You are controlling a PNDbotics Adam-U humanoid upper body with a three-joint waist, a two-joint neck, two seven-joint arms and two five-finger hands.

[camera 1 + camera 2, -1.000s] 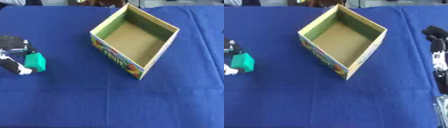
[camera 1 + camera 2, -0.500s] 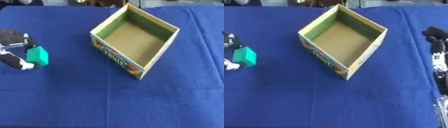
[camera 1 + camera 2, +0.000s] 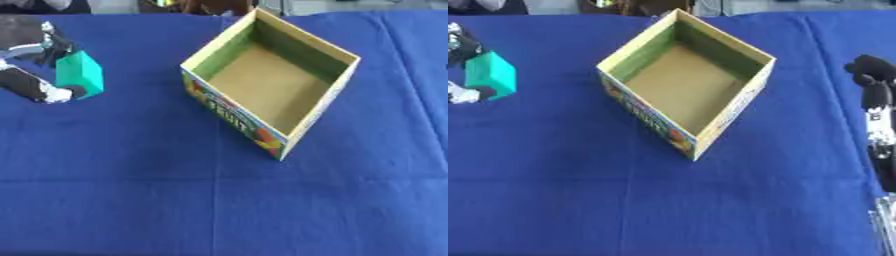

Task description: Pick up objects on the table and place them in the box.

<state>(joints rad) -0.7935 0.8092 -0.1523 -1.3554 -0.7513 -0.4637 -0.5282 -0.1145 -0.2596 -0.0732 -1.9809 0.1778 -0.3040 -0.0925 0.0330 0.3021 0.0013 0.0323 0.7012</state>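
Observation:
My left hand is at the left edge of the table, its fingers and thumb curled round a green block that it holds above the blue cloth. An open cardboard box with fruit print on its side stands in the middle, right of the block, and it is empty inside. At the right edge in the right eye view my right hand rests with its fingers straight, holding nothing.
A blue cloth covers the whole table. Dark shapes show beyond the far edge at the top.
My left hand has lifted the green block and carried it up and a little to the right, toward the box. The right hand has stayed put.

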